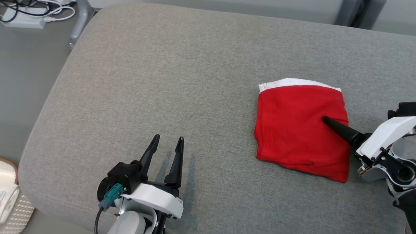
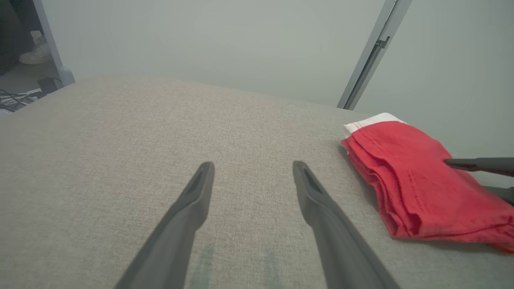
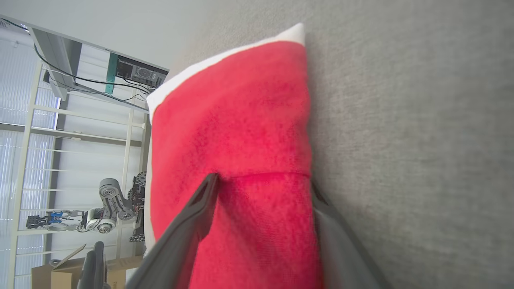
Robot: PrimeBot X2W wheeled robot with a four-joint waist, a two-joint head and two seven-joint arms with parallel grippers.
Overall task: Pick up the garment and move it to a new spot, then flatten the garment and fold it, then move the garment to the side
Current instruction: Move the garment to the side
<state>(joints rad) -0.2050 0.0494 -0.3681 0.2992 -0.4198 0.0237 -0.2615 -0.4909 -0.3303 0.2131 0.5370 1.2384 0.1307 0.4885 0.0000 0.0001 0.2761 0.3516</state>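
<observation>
Left claw (image 1: pixel 169 137) hovers over the near edge of the grey fabric-covered cushion (image 1: pixel 162 81), its two dark fingers spread and holding nothing. Right claw (image 3: pixel 263 180) is also spread wide – one finger (image 1: pixel 338 128) lies on top of the folded red cotton garment with a white band (image 1: pixel 292 130), while the other runs along the garment's edge against the cushion. The garment therefore sits between the parted fingers. It lies flat on the right part of the cushion, white band toward the far side, well apart from the left claw, with a stretch of cushion between them.

Off the cushion's far left corner stand a grey metal leg (image 1: pixel 79 22) and a white power strip with cables (image 1: pixel 22 18). A pale woven item (image 1: pixel 9 198) lies on the floor at the near left – what it is cannot be told.
</observation>
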